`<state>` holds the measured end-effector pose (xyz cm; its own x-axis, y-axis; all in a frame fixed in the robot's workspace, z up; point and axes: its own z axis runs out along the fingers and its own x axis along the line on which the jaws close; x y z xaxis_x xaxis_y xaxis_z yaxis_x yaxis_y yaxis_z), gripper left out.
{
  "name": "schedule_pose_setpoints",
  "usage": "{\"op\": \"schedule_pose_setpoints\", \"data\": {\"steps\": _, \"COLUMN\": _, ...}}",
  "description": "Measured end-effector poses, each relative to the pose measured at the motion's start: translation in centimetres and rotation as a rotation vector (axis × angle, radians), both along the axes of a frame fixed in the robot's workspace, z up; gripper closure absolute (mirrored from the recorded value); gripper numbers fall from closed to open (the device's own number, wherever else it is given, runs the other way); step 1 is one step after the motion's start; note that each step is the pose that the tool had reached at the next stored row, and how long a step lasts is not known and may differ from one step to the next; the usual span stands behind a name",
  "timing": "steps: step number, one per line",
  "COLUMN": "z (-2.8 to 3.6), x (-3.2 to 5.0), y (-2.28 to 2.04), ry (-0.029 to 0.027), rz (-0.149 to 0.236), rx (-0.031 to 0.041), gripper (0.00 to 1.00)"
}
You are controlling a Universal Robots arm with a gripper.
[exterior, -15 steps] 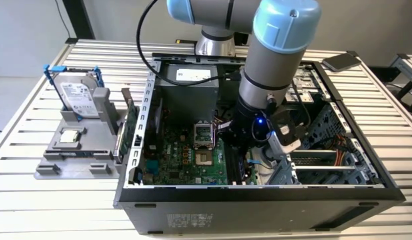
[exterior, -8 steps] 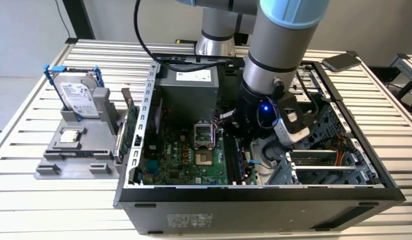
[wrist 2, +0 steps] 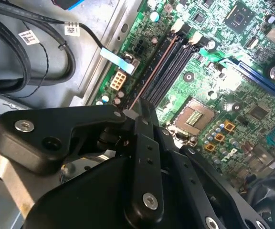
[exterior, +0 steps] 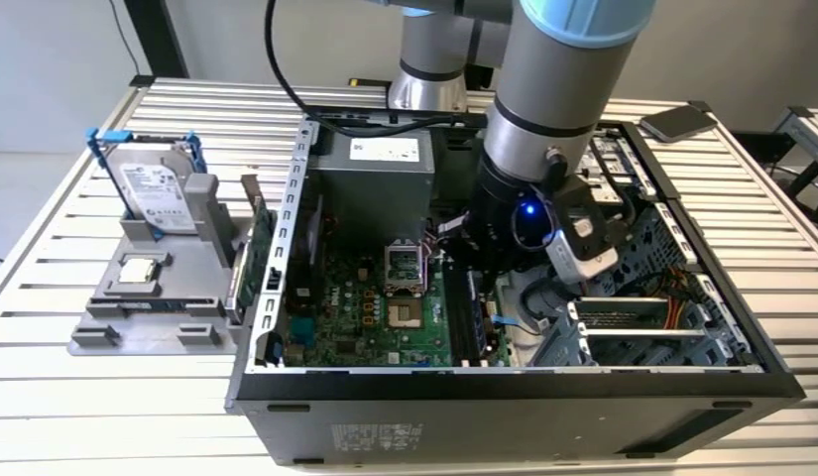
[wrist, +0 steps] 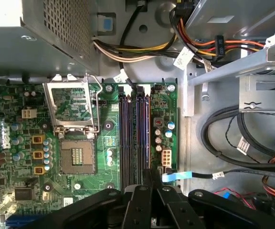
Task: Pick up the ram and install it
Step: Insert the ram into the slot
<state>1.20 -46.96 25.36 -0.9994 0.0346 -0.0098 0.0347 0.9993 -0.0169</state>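
My gripper sits closed on the ram, poised over the memory slots beside the CPU socket — I judge this the seating step, needing square alignment and a straight, even press.

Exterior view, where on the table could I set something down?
Bare slats on the table lie before the grey stand, and at the far corner behind the hard drive. Inside the computer case it is crowded.
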Motion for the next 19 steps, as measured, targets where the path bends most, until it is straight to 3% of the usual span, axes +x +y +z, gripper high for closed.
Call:
{"op": "schedule_pose_setpoints", "data": {"steps": 17, "z": 0.20, "x": 0.00, "y": 0.00, "ry": 0.0000, "rz": 0.000, "rx": -0.0001, "gripper": 1.00}}
{"op": "schedule_pose_setpoints", "data": {"steps": 18, "z": 0.22, "x": -0.01, "y": -0.02, "ry": 0.0001, "rz": 0.000, "rx": 0.0026, "gripper": 1.00}}
{"op": "schedule_pose_setpoints", "data": {"steps": 19, "z": 0.22, "x": -0.01, "y": -0.04, "ry": 0.0001, "rz": 0.000, "rx": 0.0132, "gripper": 1.00}}
